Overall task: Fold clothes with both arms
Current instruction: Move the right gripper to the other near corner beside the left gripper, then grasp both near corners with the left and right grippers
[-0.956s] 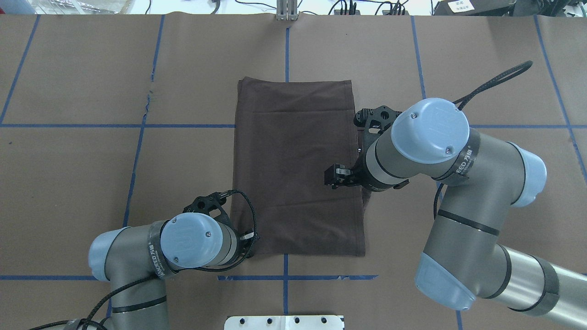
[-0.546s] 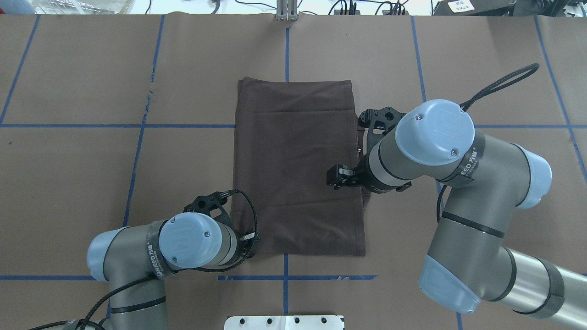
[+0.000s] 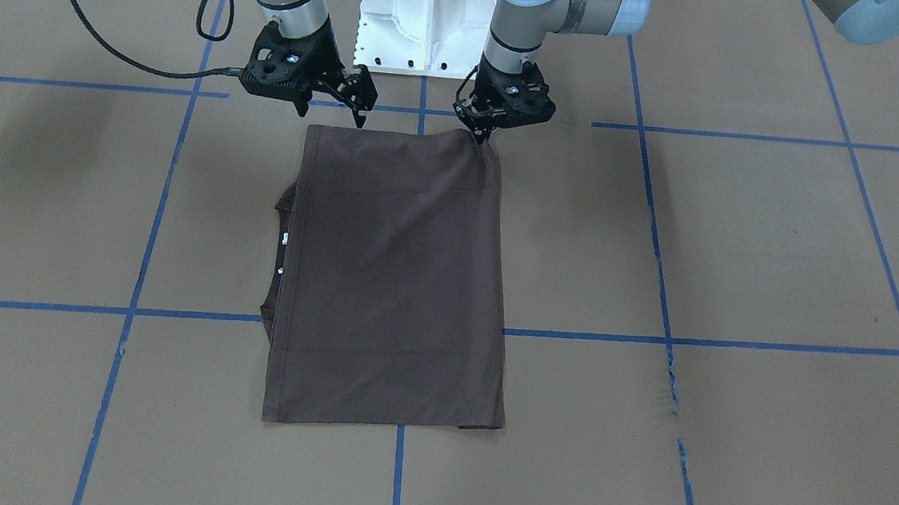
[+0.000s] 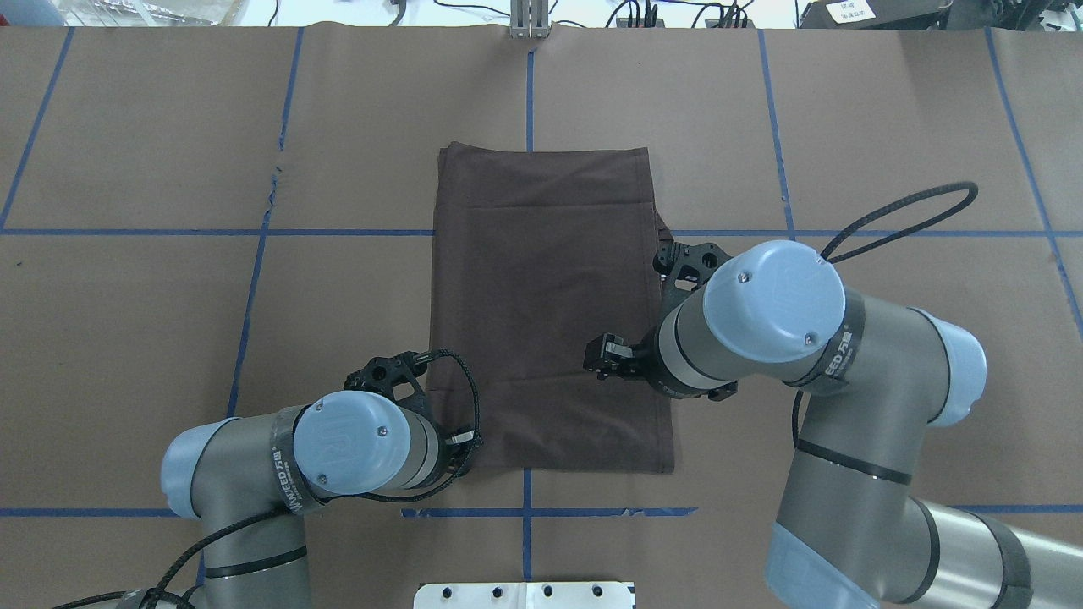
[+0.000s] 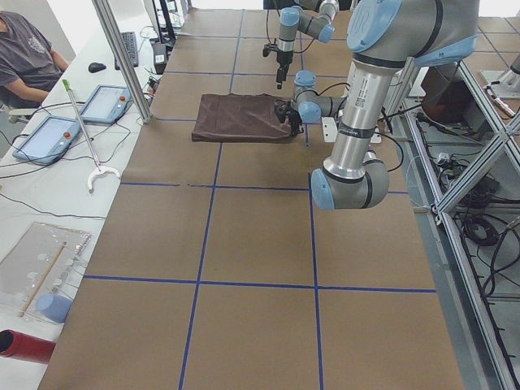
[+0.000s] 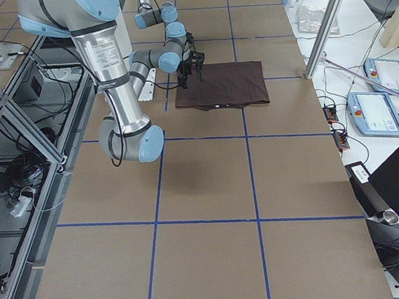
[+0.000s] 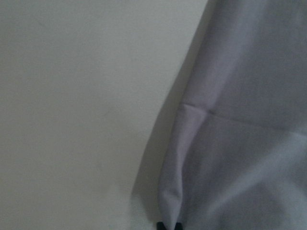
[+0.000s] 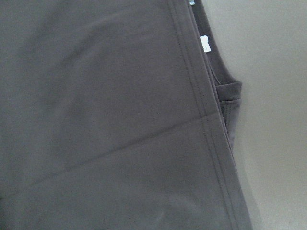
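The tabletop (image 4: pixel 127 127) is viewed from overhead, from the front and from both ends, while the T-shirt (image 4: pixel 541 313) is framed closely by both wrist cameras

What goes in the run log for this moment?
T-shirt: folded into long rectangle | left gripper: shut on robot-side corner | right gripper: open by other robot-side corner, no grasp

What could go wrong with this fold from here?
1. The left gripper pinches only the very tip of one corner of the T-shirt; it could slip out or catch just the top layer.
2. The right gripper hangs over the cloth, apparently open and holding nothing; lifting with one arm would probably skew the fold.
3. The collar pokes out past the folded edge and may leave the stack uneven.
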